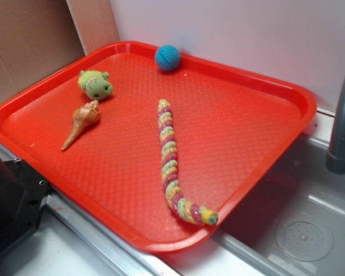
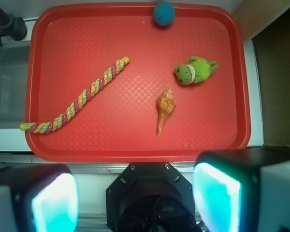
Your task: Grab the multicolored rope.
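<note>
Nearest to me, in the wrist view, the pincer [image 2: 135, 203] hung above the near edge of the tray, its 2 pale fingers [image 2: 217, 195] glowing blue-green at the bottom corners of the view. They stood wide apart with nothing between them, well short of any toy. In the exterior view a dark block of the robot [image 1: 11, 198] sat at the lower left, beside the tray's near corner.

The red tray [image 1: 247, 190] lay on the bench [image 1: 40, 256], its far right side reaching toward a steel sink [image 1: 302, 230] and a grey tap [image 1: 342, 123].

The multicolored rope [image 1: 168, 162] lay flat on the tray floor, stretched in a gentle curve. One end curled close against the tray's near rim by the sink side; the other end pointed toward the middle of the tray. Its yellow, pink and pale green bands showed clearly, and it touched no other toy.

Further left, an orange spiral seashell [image 1: 81, 122] lay on its side, its tip toward the near left rim. Just beyond it sat a green plush toy [image 1: 95, 84], near the shell but apart from it. At the far rim rested a blue knitted ball [image 1: 168, 57], touching the tray's raised edge. Behind stood a white wall [image 1: 247, 34] and brown cardboard [image 1: 29, 46].
</note>
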You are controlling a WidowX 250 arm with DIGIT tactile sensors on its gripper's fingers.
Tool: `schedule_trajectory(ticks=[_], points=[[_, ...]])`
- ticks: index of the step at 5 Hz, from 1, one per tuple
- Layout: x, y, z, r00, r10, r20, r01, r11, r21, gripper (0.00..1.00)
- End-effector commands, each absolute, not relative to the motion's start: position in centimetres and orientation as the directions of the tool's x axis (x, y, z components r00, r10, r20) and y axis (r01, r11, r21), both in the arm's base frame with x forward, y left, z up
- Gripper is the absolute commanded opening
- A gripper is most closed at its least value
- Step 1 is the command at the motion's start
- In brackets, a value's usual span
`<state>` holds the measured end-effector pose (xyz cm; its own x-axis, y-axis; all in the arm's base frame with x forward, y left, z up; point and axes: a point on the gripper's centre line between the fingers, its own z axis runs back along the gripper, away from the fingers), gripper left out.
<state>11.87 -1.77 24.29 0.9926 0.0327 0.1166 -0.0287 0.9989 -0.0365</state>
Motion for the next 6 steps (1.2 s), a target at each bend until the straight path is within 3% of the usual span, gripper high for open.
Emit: schedule_trajectory(ticks=[1,2,4,5,6], points=[[11.9,-1.8,24.3,0.993,0.033,0.117,-0.029,0.999,-0.037,1.0],[12.4,-2.0,24.3,0.98,0.142,0.14,-0.137,0.989,-0.049,1.0],[15.2,-3.7,22.7,0.814,0.567,0.123,-0.55,0.822,-0.147,1.0],[17.4,-5.2,20.5,0.719,0.689,0.091,-0.671,0.722,-0.168,1.0],[19.2,-6.7,17.2,0.683,0.727,0.074,-0.71,0.684,-0.164,1.0]])
